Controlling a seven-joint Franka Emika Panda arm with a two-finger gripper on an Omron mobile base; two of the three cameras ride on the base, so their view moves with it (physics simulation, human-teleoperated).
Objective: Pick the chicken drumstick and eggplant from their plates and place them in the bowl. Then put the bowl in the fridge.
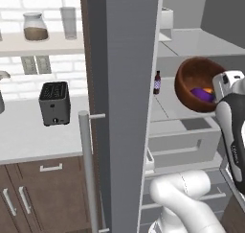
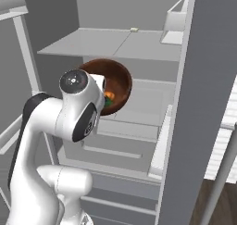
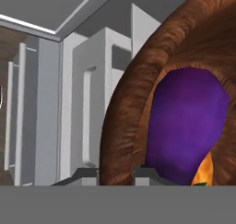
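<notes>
While the fridge (image 1: 124, 83) stands with its door open, the arm holds the bowl (image 1: 191, 86) up in front of the pale shelves, tilted steeply so that its mouth faces sideways toward the arm. In the hand view the gripper (image 3: 115, 174) has its two dark tips drawn close together at the bowl's rim, clamped on the wooden wall. Inside the bowl lies the eggplant (image 3: 186, 126), glossy purple against the lower wall, and just beside it, touching, shows an orange-gold bit of the drumstick (image 3: 206, 170). From the left base view the bowl hangs above a shelf, to the right of a small dark bottle (image 1: 157, 82) that stands upright on that shelf. Below are drawers (image 1: 179, 148) with bar handles. On the counter left of the fridge sits a dark toaster (image 1: 54, 103), and on a wall shelf above it a jar (image 1: 35, 27) and a glass (image 1: 69, 22).
</notes>
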